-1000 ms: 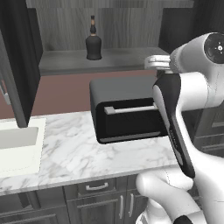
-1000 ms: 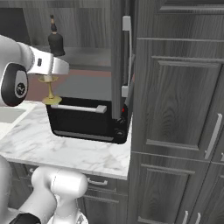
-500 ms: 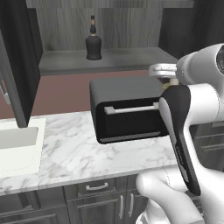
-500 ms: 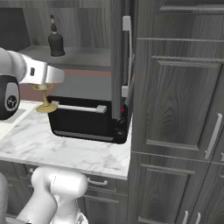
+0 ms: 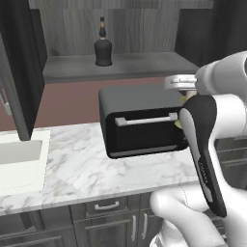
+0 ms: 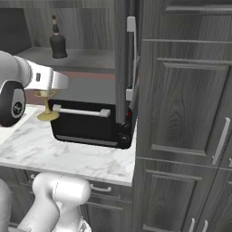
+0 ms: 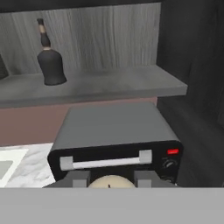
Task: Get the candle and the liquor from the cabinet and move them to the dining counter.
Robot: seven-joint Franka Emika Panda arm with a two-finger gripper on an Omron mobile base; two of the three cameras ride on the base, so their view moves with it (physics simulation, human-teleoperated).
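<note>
— While clenched on the cream-white pillar candle (image 7: 109, 182) with its gold candlestick, where does the pincer (image 7: 108, 178) hang?
— Above the white marble table (image 6: 59, 152), before the black toaster oven (image 7: 114, 144).
— And the small black bell-shaped liquor bottle (image 7: 50, 61)?
— Beyond the pincer, upright on the dark grey cabinet's shelf (image 7: 109, 85).

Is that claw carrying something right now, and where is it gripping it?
Yes: the gripper holds the candle, pinched at its cream top; its gold base hangs below.
</note>
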